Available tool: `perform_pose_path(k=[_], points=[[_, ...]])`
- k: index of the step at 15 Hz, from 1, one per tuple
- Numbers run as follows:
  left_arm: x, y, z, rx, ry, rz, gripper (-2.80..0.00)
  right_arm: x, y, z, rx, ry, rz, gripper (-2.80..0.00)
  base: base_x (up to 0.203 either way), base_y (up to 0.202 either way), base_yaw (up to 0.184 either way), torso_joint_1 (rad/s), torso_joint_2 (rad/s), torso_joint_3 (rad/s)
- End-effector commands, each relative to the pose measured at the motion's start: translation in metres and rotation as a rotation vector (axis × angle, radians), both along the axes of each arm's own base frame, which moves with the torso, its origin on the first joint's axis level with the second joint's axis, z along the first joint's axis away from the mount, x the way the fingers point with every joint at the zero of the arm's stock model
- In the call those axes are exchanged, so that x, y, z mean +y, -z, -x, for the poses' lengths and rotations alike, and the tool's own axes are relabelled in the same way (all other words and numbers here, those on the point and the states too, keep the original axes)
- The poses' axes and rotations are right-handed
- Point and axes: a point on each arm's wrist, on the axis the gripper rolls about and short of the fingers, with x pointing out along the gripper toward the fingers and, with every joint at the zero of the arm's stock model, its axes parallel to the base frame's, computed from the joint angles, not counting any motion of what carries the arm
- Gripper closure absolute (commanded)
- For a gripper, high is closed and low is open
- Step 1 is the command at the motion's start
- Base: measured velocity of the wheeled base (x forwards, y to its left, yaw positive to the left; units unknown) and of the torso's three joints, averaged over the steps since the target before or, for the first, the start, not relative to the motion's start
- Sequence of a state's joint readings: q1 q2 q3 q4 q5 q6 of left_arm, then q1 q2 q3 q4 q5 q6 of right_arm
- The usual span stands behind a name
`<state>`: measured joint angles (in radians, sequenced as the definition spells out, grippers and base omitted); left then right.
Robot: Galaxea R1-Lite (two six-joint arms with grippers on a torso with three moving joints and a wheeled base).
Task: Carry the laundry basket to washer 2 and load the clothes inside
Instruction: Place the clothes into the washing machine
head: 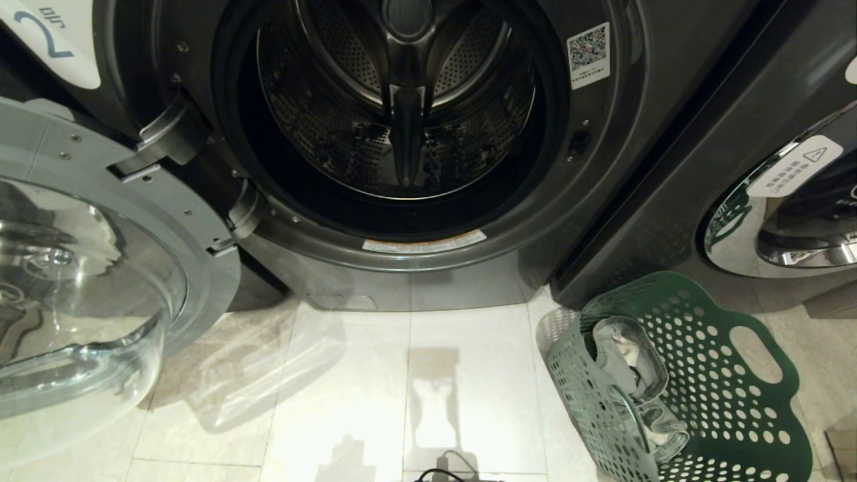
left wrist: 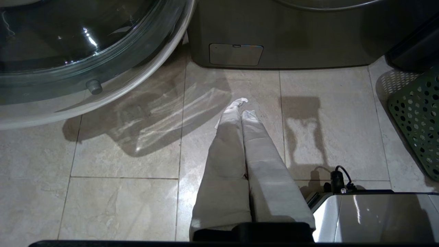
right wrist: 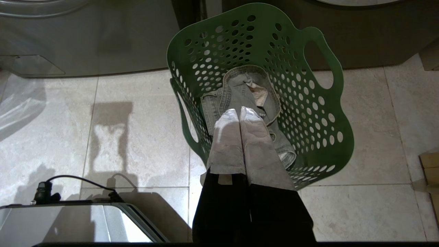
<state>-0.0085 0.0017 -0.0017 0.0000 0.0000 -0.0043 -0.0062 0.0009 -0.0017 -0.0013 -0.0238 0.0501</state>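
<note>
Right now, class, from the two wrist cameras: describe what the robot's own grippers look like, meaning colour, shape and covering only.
Both grippers have two long, tapering fingers wrapped in pale grey-white cloth-like covers. The left gripper shows a frayed white scrap at its tip. On the right gripper the covers stop partway, baring black finger bodies beneath. A black mount edge spans each wrist view. No markings are visible.
</note>
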Motion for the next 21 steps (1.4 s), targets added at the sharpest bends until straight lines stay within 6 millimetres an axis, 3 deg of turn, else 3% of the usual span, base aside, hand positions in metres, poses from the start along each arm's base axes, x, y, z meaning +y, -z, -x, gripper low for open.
perform_pose_path(k=[1,21], points=[[0.0,0.0,-0.0001,0.001,-0.001,0.0,0.0,0.0,0.0,-0.0001,0.001,0.001,-0.001,0.0,0.0,0.0,0.0,0.0,0.0,0.0],[0.0,0.0004,-0.0002,0.003,0.001,-0.001,0.0,0.0,0.0004,-0.0002,0.002,0.0,-0.001,0.0,0.0,0.0,0.0,0.0,0.0,0.0]])
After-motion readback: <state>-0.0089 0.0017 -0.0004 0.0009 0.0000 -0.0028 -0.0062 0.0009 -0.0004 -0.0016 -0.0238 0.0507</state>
